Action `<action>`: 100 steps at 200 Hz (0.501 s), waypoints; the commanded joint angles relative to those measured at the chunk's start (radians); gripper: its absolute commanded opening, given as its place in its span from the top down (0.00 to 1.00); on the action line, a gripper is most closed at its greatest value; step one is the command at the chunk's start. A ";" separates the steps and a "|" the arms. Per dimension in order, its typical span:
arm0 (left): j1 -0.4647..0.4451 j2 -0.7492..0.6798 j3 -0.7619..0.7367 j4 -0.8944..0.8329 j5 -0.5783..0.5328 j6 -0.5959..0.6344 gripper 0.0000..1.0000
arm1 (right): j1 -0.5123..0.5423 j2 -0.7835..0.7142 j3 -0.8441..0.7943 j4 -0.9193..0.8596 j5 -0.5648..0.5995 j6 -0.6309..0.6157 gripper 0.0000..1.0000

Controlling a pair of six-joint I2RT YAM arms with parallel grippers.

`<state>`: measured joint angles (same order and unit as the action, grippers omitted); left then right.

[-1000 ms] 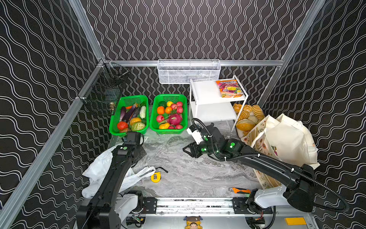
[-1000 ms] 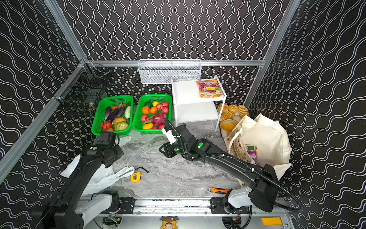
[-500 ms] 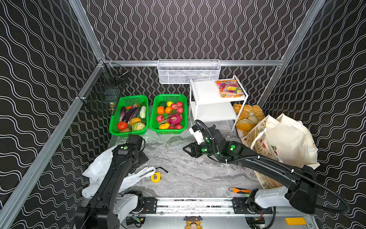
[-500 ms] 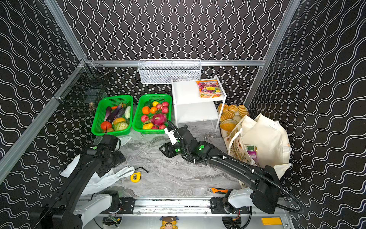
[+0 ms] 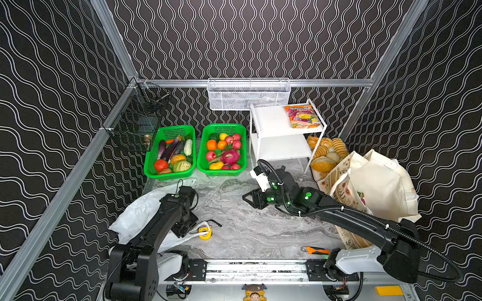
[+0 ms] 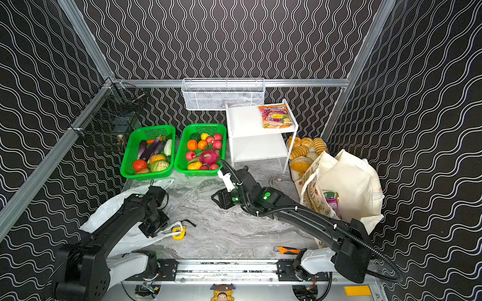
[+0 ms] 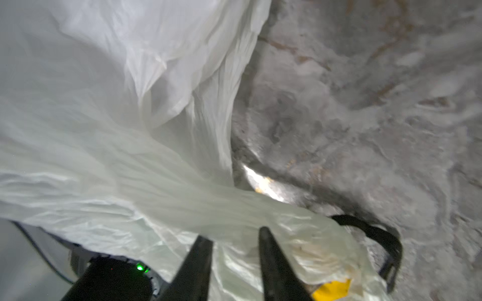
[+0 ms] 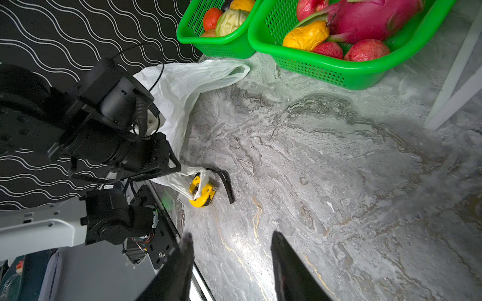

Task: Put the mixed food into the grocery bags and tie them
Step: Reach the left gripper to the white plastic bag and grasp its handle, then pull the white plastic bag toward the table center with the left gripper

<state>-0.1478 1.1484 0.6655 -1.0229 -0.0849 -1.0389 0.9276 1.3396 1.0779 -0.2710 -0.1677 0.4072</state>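
Hovering over open grey marbled surface, the right hand stands apart, empty. At the 8 o'clock edge the left hand meets the white plastic handle bag, grip unclear. Cream cloth tote, 3 o'clock, holds a purple packet.

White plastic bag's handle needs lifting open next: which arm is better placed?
Left. The left claw sits at the handle of the white plastic bag, beside the yellow tape measure; the right claw hangs open over bare table, nearer the fruit basket.
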 commanded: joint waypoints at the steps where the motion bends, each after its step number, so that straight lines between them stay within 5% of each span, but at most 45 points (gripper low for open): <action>1: -0.043 -0.038 -0.013 0.098 0.081 -0.033 0.92 | -0.001 0.010 -0.005 0.035 0.007 0.004 0.50; 46: -0.146 -0.047 0.028 0.137 0.177 -0.020 1.00 | 0.000 0.038 0.006 0.030 0.002 0.019 0.50; 75: -0.338 -0.017 0.184 0.107 0.145 -0.025 1.00 | -0.020 0.036 -0.007 0.023 0.042 0.071 0.50; 100: -0.489 0.059 0.335 0.042 0.119 0.019 1.00 | -0.102 0.011 -0.072 0.081 -0.033 0.175 0.51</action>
<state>-0.5426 1.1591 0.9062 -0.9234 0.0566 -1.0542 0.8795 1.3716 1.0512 -0.2531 -0.1600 0.4706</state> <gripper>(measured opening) 0.048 0.495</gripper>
